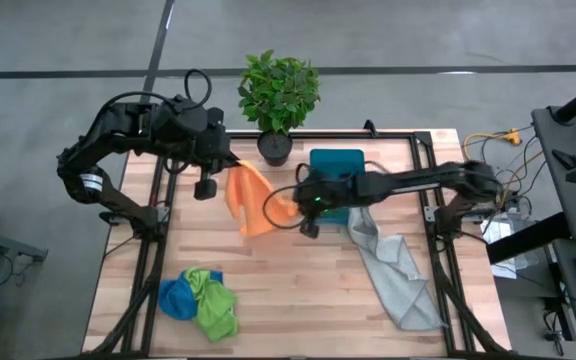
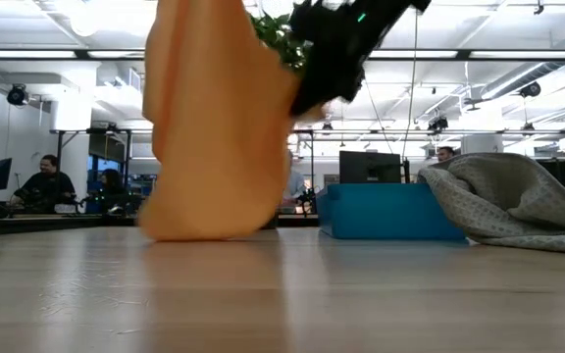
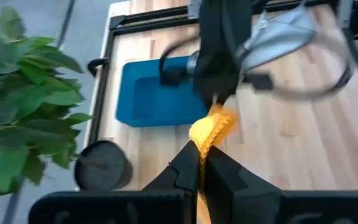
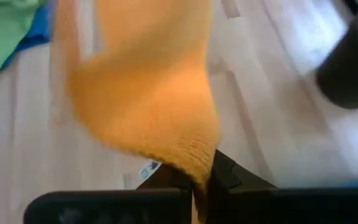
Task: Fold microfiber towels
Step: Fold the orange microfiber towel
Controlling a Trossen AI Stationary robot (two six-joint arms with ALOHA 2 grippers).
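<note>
The orange towel [image 1: 251, 200] hangs between my two grippers over the table's far middle. My left gripper [image 3: 201, 163] is shut on its upper end near the plant, and my right gripper [image 4: 202, 177] is shut on another end by the teal bin. In the low view the orange towel [image 2: 219, 127] droops in a broad fold, and its bottom [image 2: 204, 233] reaches the tabletop. The pale grey towel [image 1: 393, 265] lies crumpled at the right. The blue towel [image 1: 175, 298] and the lime green towel [image 1: 213, 305] lie bunched at the near left. My left gripper pinches a bunched edge of the orange towel [image 3: 209, 140] between its two fingers, slanting down from the table's left. The cloth runs away from the fingers toward my right gripper. My right gripper pinches a corner-like end of the orange towel [image 4: 194, 163] between its two fingers, slanting down from the table's right. The cloth spreads out beyond the fingers and sags.
A potted plant [image 1: 278, 95] stands at the far edge beside my left gripper [image 1: 230, 160]. The teal bin [image 1: 336, 170] sits just behind my right gripper [image 1: 293, 207]. Bare wood lies across the table's near middle [image 1: 298, 300]. People sit in the room beyond.
</note>
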